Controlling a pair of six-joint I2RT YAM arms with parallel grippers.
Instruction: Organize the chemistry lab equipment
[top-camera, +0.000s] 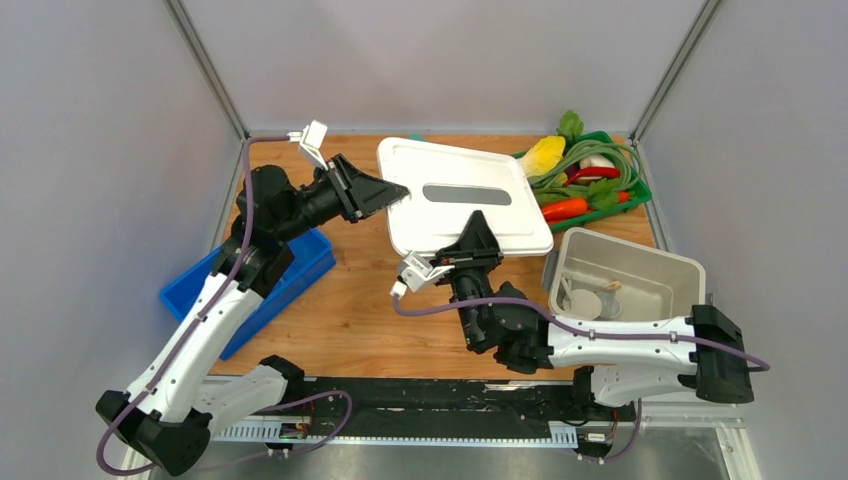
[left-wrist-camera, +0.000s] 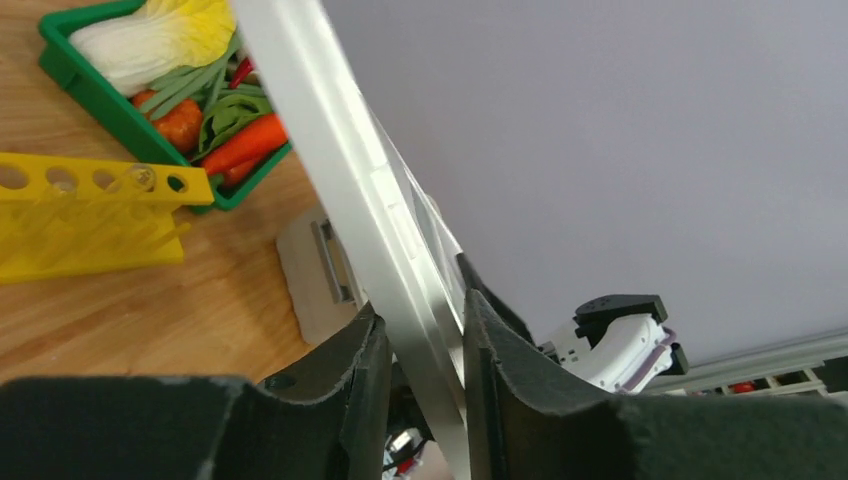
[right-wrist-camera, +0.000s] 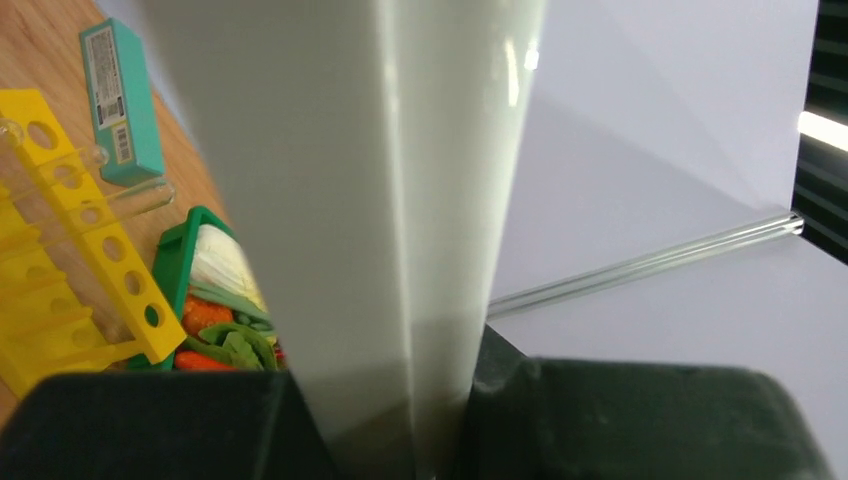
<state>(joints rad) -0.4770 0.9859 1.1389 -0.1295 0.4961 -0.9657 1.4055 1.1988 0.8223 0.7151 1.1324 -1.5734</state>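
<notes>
A wooden tabletop sits inside a small booth, closed in by a plain pale grey back wall, left wall and right wall, with bare aluminium posts rising at the two far corners. The light is soft and even, leaving only faint shadows on the wood. A grey metal ledge runs along the table's near edge, and a bright strip of light shows at the right edge of the right wrist view.

On the wooden table are set a blue bin at nine o'clock, a tub at four, a green basket at two, a yellow rack beside it.
</notes>
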